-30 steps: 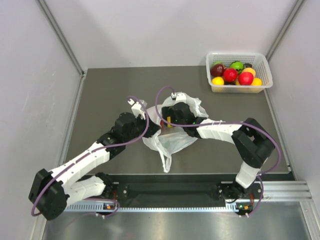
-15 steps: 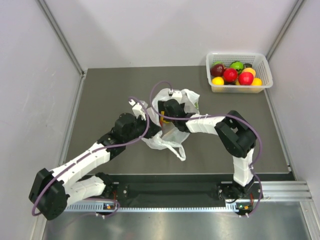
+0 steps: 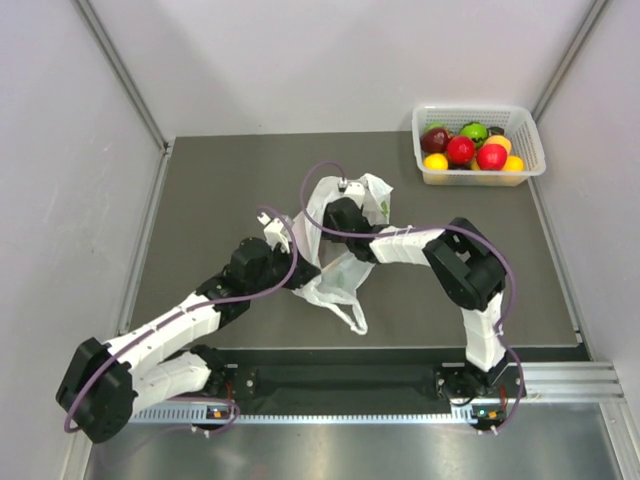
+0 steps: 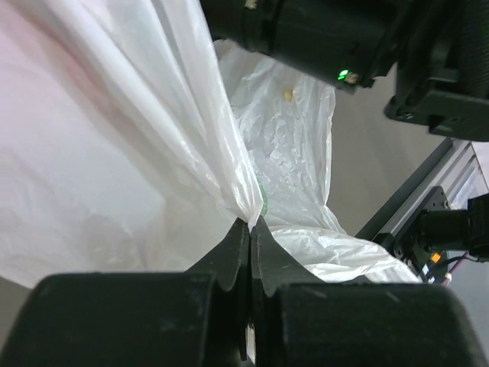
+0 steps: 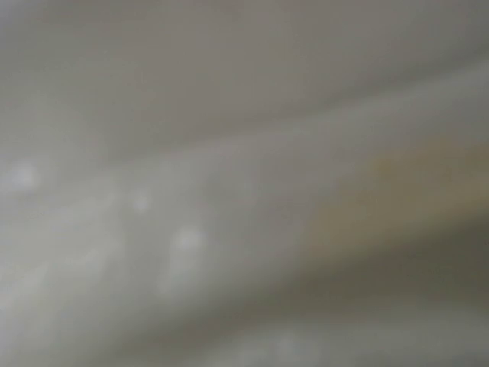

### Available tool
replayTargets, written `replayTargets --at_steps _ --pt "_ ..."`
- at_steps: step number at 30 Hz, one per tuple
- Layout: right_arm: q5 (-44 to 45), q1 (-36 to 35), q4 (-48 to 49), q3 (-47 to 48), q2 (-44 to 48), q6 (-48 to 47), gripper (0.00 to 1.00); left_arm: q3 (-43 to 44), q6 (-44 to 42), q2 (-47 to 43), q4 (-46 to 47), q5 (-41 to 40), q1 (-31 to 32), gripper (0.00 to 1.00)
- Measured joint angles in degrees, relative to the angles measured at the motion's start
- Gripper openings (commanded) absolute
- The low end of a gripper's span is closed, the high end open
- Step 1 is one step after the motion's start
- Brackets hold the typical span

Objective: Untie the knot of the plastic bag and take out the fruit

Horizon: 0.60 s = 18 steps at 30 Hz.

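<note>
The plastic bag lies crumpled at the table's middle, its handles trailing toward the near edge. My left gripper is shut on a fold of its left side; in the left wrist view the closed fingertips pinch the white film. My right gripper is pushed into the bag's upper part, with its fingers hidden by plastic. The right wrist view shows only blurred plastic. No fruit shows in the bag. Red fruits, a yellow one and an orange one lie in the basket.
The white basket stands at the far right corner and also holds a dark red apple and a green fruit. White walls close in the table on the left, right and back. The right arm's black wrist is just to the right of the left gripper.
My right gripper has swung left and gone deeper into the bag. The bag has been pulled left and bunched up, and its handles have shifted right. My left gripper has kept its hold and dropped slightly.
</note>
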<state>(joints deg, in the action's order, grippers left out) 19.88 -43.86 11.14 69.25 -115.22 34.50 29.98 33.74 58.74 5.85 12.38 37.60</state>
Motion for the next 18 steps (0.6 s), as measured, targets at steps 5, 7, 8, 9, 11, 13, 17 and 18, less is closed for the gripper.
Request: replayTargets --at_steps 5,7,8,9,11,13,17,18 --pt "-0.15 0.24 1.99 -7.72 6.05 -1.55 0.19 -2.14 0.22 -1.27 -0.39 -0.11 0.0 0.0" --pt "-0.52 0.28 2.14 -10.19 9.55 -2.4 0.14 -2.25 0.22 -1.27 -0.52 -0.35 0.0 0.0" --pt "-0.92 0.28 2.16 -11.23 11.39 -2.84 0.13 -2.25 0.22 -1.27 -0.52 -0.55 0.0 0.0" --pt "-1.51 0.31 2.14 -12.13 13.29 -3.34 0.1 -2.25 0.24 -1.27 -0.52 -0.9 0.0 0.0" --pt "-3.61 0.46 1.88 -13.81 17.11 -4.48 0.04 -2.25 0.22 -1.25 -0.52 -1.6 0.0 0.0" --pt "-5.57 0.61 0.46 -14.64 20.37 -5.33 0.01 -2.23 0.17 -1.22 -0.63 -2.6 0.0 0.0" --pt "-10.08 1.07 -5.79 -15.28 25.73 -7.58 0.0 -1.68 0.17 -1.05 -1.22 -5.44 0.0 0.0" --pt "-11.37 1.25 -7.98 -15.28 26.8 -8.31 0.0 -1.31 0.15 -0.96 -1.29 -6.21 0.0 0.0"
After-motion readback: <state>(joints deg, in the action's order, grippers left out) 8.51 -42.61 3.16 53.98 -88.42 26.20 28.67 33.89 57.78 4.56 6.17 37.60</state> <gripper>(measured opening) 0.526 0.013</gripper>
